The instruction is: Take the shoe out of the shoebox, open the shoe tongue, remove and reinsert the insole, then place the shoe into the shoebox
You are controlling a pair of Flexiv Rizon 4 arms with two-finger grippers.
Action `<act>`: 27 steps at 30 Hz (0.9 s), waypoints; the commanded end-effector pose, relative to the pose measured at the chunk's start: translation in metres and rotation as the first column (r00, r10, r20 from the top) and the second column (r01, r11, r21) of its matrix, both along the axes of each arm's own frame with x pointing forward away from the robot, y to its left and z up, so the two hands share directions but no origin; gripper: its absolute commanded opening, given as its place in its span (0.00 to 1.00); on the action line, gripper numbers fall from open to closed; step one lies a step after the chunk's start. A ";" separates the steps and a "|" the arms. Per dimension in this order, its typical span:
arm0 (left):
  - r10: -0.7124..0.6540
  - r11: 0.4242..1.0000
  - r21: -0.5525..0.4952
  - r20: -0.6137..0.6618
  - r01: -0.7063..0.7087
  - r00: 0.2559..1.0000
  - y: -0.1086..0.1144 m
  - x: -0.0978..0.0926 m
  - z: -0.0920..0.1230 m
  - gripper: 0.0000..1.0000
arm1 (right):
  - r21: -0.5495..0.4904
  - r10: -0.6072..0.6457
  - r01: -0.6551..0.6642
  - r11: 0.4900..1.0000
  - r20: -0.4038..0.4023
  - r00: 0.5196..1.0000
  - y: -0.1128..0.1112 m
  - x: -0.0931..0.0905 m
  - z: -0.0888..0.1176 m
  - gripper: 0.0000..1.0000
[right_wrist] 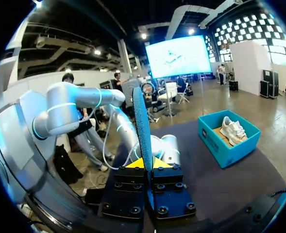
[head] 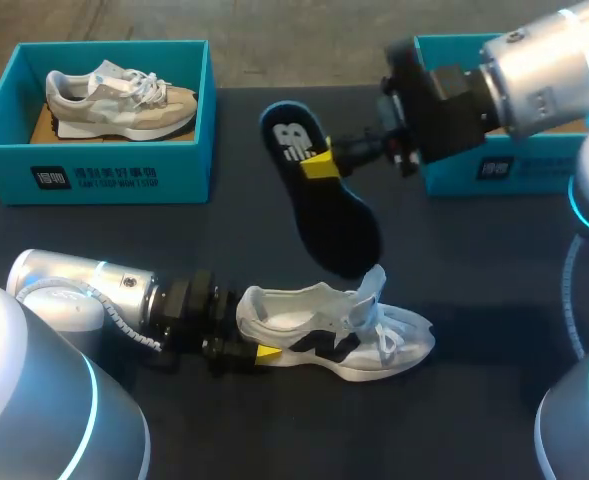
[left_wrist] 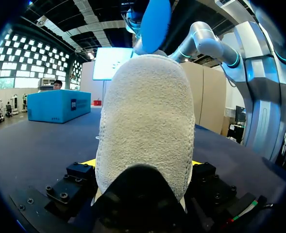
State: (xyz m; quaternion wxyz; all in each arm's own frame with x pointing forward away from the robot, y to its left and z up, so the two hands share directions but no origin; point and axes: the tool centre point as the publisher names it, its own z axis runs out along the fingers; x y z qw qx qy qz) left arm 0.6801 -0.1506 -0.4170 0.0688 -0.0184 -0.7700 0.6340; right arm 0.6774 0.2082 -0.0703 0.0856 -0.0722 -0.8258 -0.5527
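Note:
A white shoe with black accents (head: 339, 330) stands upright on the dark table, its tongue pulled up. My left gripper (head: 257, 347) holds its heel from the left. In the left wrist view the fleecy heel (left_wrist: 145, 121) fills the space between both yellow tips of that gripper (left_wrist: 142, 165). My right gripper (head: 317, 163) is shut on a black insole (head: 336, 222) with a blue heel end, held in the air above the shoe, toe end hanging near the tongue. From the right wrist the insole (right_wrist: 143, 124) shows edge-on, rising from the right gripper (right_wrist: 146, 164).
A teal shoebox (head: 94, 170) at the back left holds a beige shoe (head: 119, 100). A second teal shoebox (head: 519, 170) sits at the back right, partly hidden by my right arm. Bare tabletop lies between the boxes and in front of the shoe.

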 end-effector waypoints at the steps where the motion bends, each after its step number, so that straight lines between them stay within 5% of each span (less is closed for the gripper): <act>1: 0.000 1.000 0.002 0.000 0.000 1.000 0.000 -0.001 0.001 0.00 | 0.007 -0.008 0.008 1.000 0.004 1.000 -0.013 -0.006 0.001 0.00; 6: 0.000 1.000 0.002 0.000 0.000 1.000 0.000 -0.001 0.001 0.00 | 0.007 -0.008 0.008 1.000 0.004 1.000 -0.013 -0.006 0.001 0.00; 14: 0.000 1.000 0.002 0.000 0.000 1.000 0.000 -0.001 0.001 0.00 | 0.083 -0.133 0.138 0.987 -0.064 0.989 -0.062 -0.005 0.035 0.00; 19: 0.000 1.000 0.002 0.000 0.000 1.000 0.000 -0.001 0.001 0.00 | 0.104 -0.157 0.166 0.981 -0.089 0.984 -0.073 -0.008 0.050 0.00; 27: 0.000 1.000 0.002 0.000 0.000 1.000 0.000 -0.001 0.001 0.00 | 0.196 -0.107 0.133 0.971 -0.138 0.985 -0.082 -0.034 0.072 0.00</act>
